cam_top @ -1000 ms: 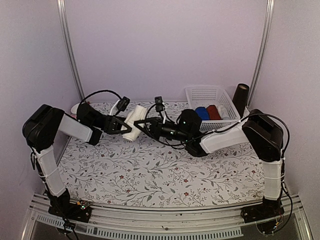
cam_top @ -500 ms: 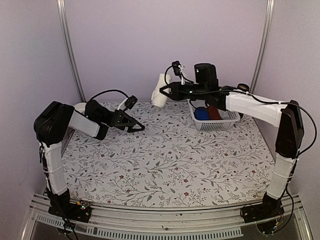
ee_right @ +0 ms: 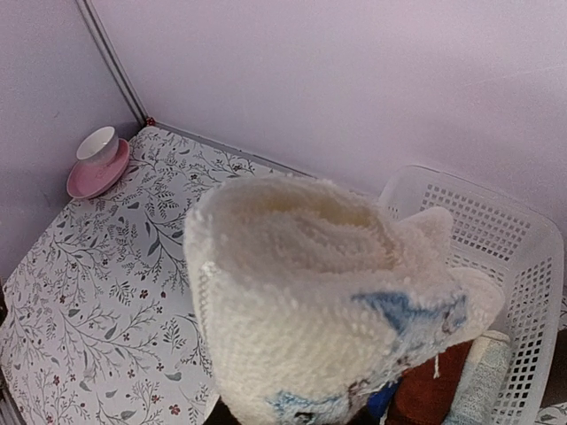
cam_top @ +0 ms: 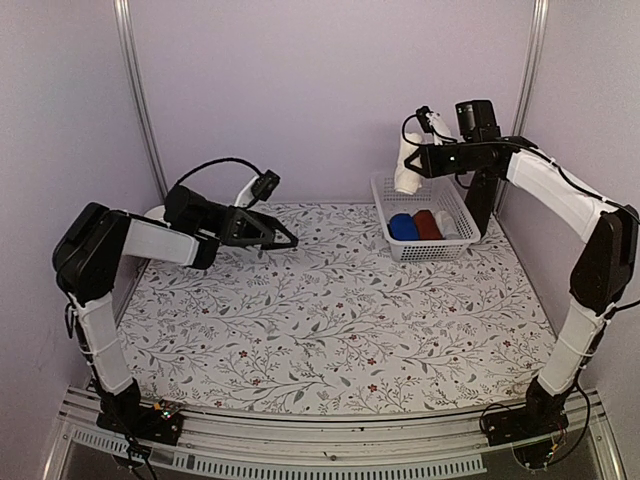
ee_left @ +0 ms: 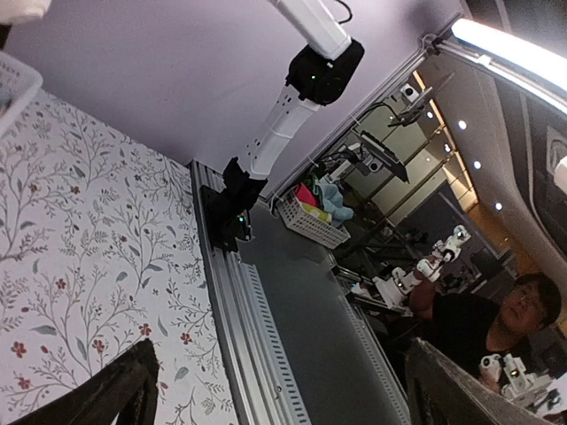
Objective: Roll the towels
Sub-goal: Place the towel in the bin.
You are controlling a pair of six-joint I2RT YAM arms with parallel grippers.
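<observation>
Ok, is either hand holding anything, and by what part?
The right hand holds the rolled cream towel by its side; the left hand is open, empty.

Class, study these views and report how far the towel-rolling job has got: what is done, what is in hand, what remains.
Done: the blue towel lies rolled in the basket, and the cream towel is rolled too. In hand: the right gripper holds it above the basket's left side; the left gripper is open, empty. Left: probably setting it in the basket and releasing.
</observation>
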